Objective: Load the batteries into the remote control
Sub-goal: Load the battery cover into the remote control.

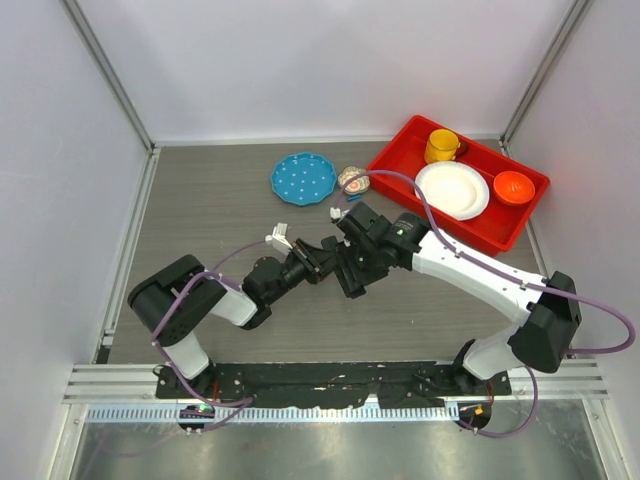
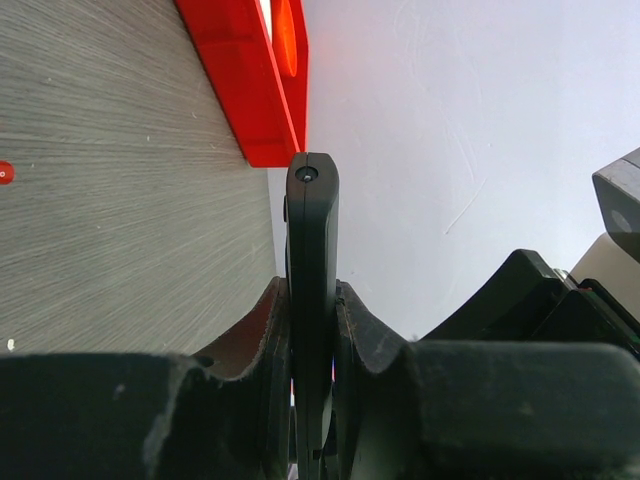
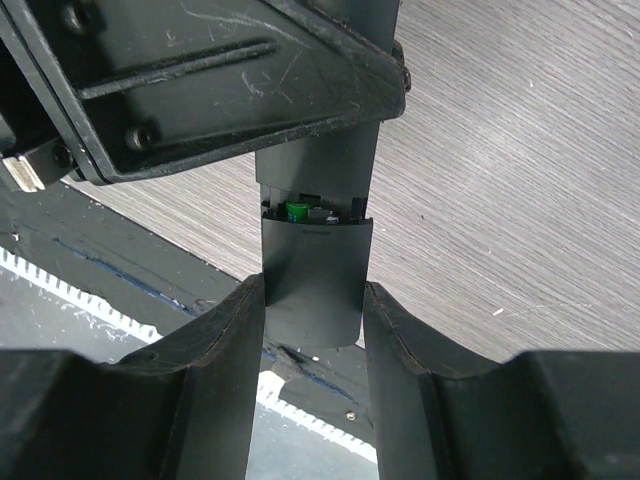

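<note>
Two tools met over the middle of the worktop (image 1: 200,220). The left tool (image 2: 312,296) was pressed shut on the remote control (image 2: 312,220), clamping its flat faces so that the black bar stood edge-on out of the jaws. The right tool (image 3: 313,290) stood partly closed, its fingers against both long edges of the battery cover (image 3: 316,262) at the remote's other end, pinching it. One green battery (image 3: 296,211) showed in the narrow gap between cover and body. Whether a second cell lay beside it could not be told.

The step in hand looked like sliding the cover home. Done well, the right tool would push straight along the remote's length while the left held firm, since any tilt could jam the cover's lip.

Only the right wrist view showed the gap and the cell. The left wrist view showed how squarely the remote sat in the grip, with the red tray (image 2: 250,90) at upper centre. The top view placed both tools at centre frame, below the blue plate (image 1: 303,178), but lost the remote among black fingers.
</note>
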Tool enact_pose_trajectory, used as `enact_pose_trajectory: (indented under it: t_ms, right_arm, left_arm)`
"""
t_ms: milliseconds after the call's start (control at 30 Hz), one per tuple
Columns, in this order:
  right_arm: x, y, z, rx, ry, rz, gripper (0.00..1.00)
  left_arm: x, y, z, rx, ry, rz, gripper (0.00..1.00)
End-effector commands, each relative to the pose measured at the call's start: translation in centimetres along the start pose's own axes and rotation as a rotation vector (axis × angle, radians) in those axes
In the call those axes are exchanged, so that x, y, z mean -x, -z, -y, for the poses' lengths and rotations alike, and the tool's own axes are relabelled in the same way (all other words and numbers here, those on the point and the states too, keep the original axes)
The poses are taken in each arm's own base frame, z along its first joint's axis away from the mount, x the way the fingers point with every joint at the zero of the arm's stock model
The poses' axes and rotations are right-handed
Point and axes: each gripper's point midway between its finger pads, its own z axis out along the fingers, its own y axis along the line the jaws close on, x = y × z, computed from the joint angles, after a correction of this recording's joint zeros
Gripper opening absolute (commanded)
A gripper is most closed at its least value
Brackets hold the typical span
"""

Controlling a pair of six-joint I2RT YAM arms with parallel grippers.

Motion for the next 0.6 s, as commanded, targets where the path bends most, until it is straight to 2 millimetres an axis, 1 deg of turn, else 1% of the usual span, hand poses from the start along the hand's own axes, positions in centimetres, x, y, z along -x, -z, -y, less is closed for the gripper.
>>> enact_pose_trajectory:
  t_ms: [0,567]
  right_arm:
    - [1.54,0.19,-0.72,0.018,-0.001,0.056,0.13]
    - [0.69,-0.46,-0.48,0.015,-0.023,0.048,0.13]
  left_arm:
    - [0.8,0.21,6.45,-0.258,-0.02,0.038,0.0]
    - [1.16,0.34,6.78,-0.265,-0.028,0.059,0.0]
